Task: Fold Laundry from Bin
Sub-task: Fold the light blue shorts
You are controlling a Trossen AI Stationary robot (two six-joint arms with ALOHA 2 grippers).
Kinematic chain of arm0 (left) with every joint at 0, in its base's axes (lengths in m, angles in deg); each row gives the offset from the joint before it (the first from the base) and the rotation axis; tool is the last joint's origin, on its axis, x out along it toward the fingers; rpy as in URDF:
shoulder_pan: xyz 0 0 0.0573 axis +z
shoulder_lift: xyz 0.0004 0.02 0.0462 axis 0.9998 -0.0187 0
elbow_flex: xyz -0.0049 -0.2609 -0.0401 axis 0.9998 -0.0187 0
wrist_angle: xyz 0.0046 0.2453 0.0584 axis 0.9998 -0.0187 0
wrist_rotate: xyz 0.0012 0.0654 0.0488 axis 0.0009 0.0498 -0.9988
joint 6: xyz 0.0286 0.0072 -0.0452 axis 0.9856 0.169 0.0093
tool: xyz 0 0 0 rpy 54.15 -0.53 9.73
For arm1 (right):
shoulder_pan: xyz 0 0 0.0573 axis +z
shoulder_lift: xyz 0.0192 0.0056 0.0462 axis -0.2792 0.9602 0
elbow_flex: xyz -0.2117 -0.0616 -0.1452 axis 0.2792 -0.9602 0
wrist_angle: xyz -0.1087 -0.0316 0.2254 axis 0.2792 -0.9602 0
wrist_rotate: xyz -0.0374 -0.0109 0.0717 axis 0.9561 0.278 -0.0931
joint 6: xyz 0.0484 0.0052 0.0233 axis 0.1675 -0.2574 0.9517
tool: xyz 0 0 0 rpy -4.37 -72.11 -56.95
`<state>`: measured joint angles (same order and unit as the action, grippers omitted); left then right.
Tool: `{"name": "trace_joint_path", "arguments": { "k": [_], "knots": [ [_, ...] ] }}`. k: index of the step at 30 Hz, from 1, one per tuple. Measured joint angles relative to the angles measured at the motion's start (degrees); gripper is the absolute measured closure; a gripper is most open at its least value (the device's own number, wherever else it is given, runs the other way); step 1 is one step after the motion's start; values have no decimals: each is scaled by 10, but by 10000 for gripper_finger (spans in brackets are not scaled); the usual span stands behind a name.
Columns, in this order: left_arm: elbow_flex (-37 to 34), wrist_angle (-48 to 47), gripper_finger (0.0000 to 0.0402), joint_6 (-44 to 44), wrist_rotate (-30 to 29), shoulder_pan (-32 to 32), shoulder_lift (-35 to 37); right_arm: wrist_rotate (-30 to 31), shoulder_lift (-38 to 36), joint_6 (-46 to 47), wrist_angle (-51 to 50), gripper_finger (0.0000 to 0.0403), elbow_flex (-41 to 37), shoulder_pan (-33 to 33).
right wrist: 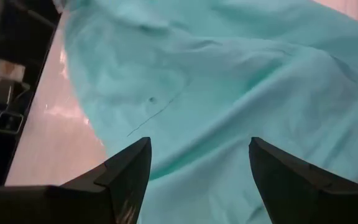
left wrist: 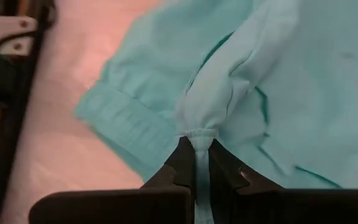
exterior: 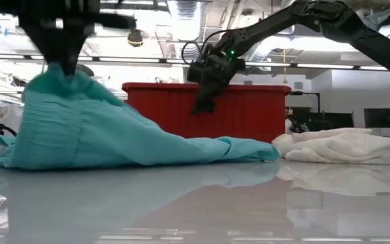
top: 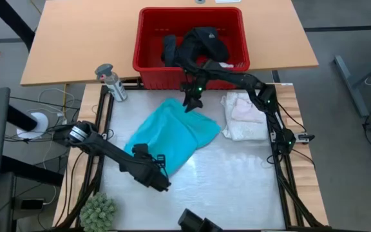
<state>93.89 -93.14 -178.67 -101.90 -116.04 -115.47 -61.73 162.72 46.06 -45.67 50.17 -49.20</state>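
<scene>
The turquoise shirt (top: 172, 132) lies spread on the table before the red bin (top: 148, 67); it also shows in the low view (exterior: 114, 139). Black clothing (top: 201, 44) lies in the bin. My left gripper (top: 163, 175) is shut on the shirt's near part and holds it raised (exterior: 63, 68). My right gripper (top: 190, 103) hangs open above the shirt's far edge, in front of the bin (exterior: 205, 102), touching nothing; its wrist view looks down on the shirt (right wrist: 229, 81). A white and pale pink pile (top: 243, 116) lies at the right. My left gripper pinches a bunched, hemmed fold of the turquoise shirt (left wrist: 199, 138) between its two fingers (left wrist: 180, 163). That part is lifted above the table (exterior: 59, 81), and the cloth slopes down from it. The rest of the shirt lies on the table (exterior: 215, 150).
A grey spray bottle (top: 111, 82) stands at the table's far left corner. A green spiky plant-like ball (top: 98, 211) sits at the near left. A dark object (top: 198, 222) is at the near edge. Bare tabletop (top: 237, 180) lies near and right of the shirt.
</scene>
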Motion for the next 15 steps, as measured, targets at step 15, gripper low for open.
{"name": "trace_joint_path", "arguments": {
  "k": [15],
  "knots": [
    [-153, -1, 365, 41, 54, 17, 3, -2, 4, -13, 66, 112, -33, 49]
  ]
}}
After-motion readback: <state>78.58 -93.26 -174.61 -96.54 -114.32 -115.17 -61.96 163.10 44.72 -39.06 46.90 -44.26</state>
